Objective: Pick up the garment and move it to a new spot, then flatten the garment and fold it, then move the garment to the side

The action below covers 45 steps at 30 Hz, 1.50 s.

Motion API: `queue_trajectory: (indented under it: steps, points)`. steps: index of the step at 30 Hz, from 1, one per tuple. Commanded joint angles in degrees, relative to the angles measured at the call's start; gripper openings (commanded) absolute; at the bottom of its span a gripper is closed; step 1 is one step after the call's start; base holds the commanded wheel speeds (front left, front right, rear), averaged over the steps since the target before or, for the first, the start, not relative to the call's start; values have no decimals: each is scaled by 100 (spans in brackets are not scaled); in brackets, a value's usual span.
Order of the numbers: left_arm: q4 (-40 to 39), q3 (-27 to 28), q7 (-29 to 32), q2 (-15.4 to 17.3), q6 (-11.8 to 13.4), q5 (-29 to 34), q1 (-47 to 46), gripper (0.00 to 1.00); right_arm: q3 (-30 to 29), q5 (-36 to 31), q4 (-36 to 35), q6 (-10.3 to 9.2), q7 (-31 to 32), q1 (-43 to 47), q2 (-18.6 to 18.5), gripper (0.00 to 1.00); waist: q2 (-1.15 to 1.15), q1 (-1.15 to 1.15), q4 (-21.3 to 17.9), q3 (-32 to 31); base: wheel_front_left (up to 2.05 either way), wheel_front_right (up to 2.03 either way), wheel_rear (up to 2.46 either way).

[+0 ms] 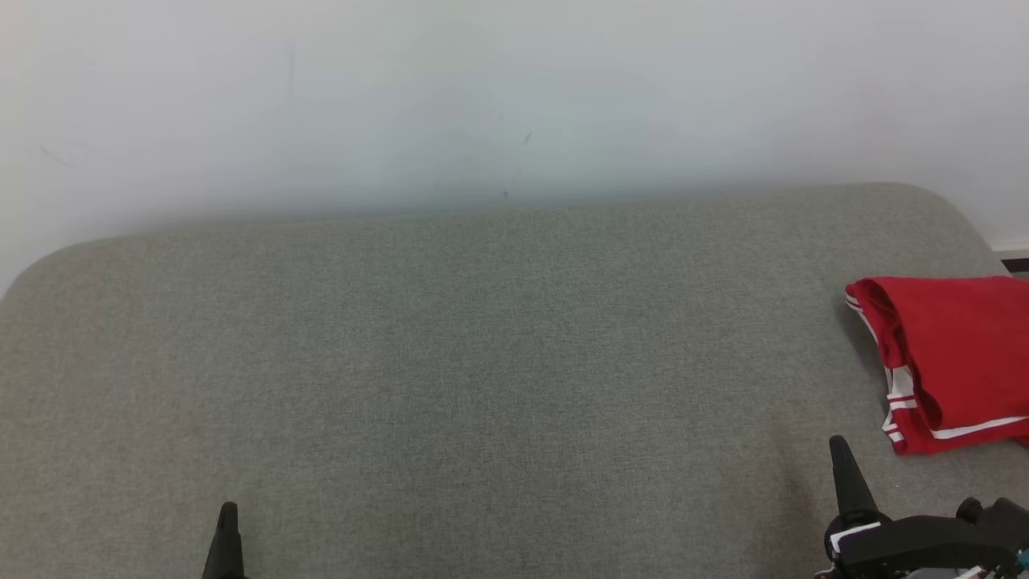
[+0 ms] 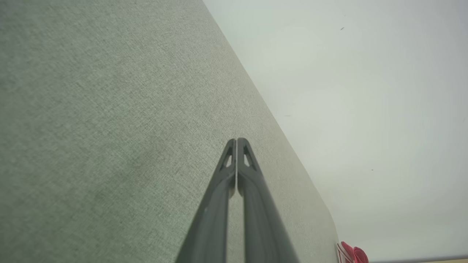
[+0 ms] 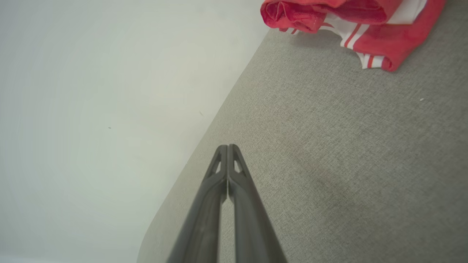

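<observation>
The garment (image 1: pixel 957 354) is red with white stripes along its hems. It lies folded at the right edge of the grey fabric surface (image 1: pixel 482 362), partly cut off by the head view's border. My right gripper (image 1: pixel 840 445) is shut and empty at the lower right, a short way in front and to the left of the garment. In the right wrist view the shut fingertips (image 3: pixel 227 147) hover over bare fabric, with the garment (image 3: pixel 365 25) at the top. My left gripper (image 1: pixel 228 510) is shut at the lower left, far from the garment. A red corner of the garment (image 2: pixel 353 254) shows in the left wrist view.
A pale wall (image 1: pixel 514 96) rises behind the grey surface. The surface has rounded back corners (image 1: pixel 48 265). A dark strip of floor or skirting (image 1: pixel 1014 261) shows past the right corner. Wide bare fabric stretches left of the garment.
</observation>
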Motion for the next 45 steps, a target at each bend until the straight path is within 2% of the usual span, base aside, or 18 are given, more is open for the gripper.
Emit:
queue_trajectory:
  steps: [1,20,45]
  points:
    - [-69,22,41,29,-50,-191,-145,0,-38,169,-92,-6,44,-104,8,0,0,0,8,1,0,0,0]
    - [-75,59,328,34,-122,-1302,-323,0,-179,1303,-244,-8,337,-134,70,0,0,0,103,15,0,0,0]
    - [-76,94,610,40,-201,-2398,-496,0,-316,2441,-397,-11,618,-153,132,0,0,0,216,31,0,0,0]
